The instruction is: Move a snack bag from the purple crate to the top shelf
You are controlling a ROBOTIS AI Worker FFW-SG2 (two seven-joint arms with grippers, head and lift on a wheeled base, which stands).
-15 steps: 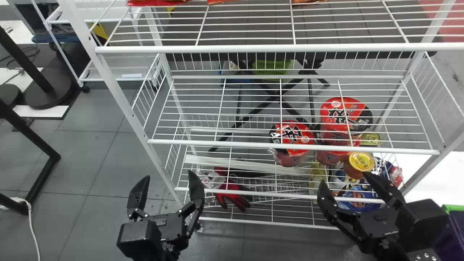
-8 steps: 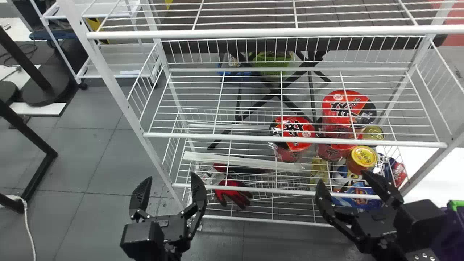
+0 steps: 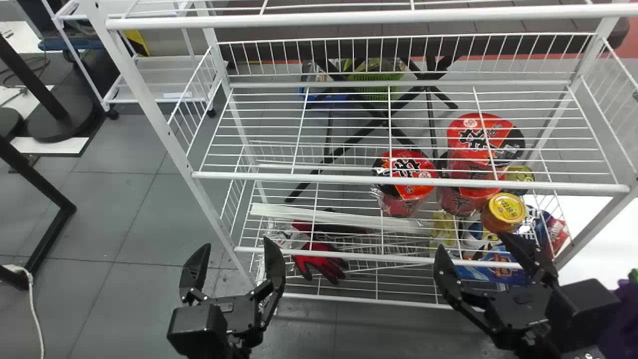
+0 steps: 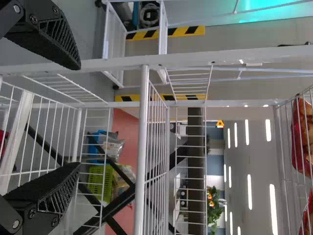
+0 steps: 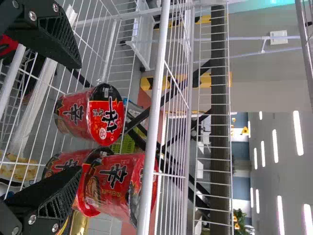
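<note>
Nearest is the right gripper (image 3: 472, 243), its two black fingers wide apart with nothing between them. The left gripper (image 3: 237, 243), well apart from it to the left, also has its fingers spread and holds nothing. Right beside the right gripper's arm, on its outer side, is the purple crate (image 3: 622, 311), cut off by the head view's edge; whether a snack bag lies in it I can't tell.

Past the right gripper's fingertips, on the low part of the white wire rack (image 3: 408, 182), lies a blue packet (image 3: 491, 271), with a yellow-lidded jar (image 3: 506, 210) just beyond it. Farther in and a bit left stands a single red noodle cup (image 3: 406, 192), and right of that a stack of red cups (image 3: 481, 137), both seen through the rack's wires. Beyond the left gripper, slightly to its right, is a red and black glove (image 3: 321, 262).

Well above the left gripper (image 4: 80, 115), red snack bags (image 4: 304, 134) sit on the top shelf (image 4: 283, 147) behind its wire side. Farthest, behind the rack and between the two grippers' lines, a green basket (image 3: 376, 75) is near black crossed legs (image 3: 349, 142); a white cart (image 3: 162, 82) stands off beyond the left gripper, to its left.
</note>
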